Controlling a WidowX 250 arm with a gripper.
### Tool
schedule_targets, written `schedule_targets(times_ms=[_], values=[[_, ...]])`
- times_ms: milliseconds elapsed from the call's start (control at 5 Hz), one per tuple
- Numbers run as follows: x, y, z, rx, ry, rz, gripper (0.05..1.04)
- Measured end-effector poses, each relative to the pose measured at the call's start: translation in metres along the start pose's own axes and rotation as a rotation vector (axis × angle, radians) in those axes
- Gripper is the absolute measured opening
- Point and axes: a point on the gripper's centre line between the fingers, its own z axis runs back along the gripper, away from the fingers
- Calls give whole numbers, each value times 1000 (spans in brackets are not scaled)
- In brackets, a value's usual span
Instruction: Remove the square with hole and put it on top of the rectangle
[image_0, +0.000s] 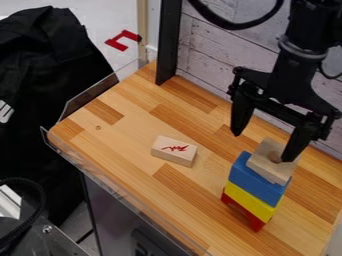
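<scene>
The black two-finger gripper (263, 146) is hanging with its fingers spread and nothing between them, and the pale wooden square block with a hole (262, 167) is lying below that gap and towards the view's right, so the opening probably needs centring over it before lowering. The finger on that side is overlapping the block near its hole; whether it is touching, the view is not settling. The block is sitting askew on the blue block (257, 181), which is resting on a yellow block (250, 200) and a red block (244, 212), so a sideways nudge could topple the stack. The pale wooden rectangular block with red marks (175, 149) is lying flat on the tabletop (127, 137), well apart towards the view's left, its long axis slanting down to the right. Bare wood is running between the two, leaving room for a lifted carry, while the plank wall (214, 42) is standing behind.
</scene>
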Motion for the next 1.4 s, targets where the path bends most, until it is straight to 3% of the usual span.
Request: schedule_targets(times_ms=[600,1400], values=[[-7,-10,13,-20,-32,-15,997],[-9,-11,4,-32,-15,-21,997]])
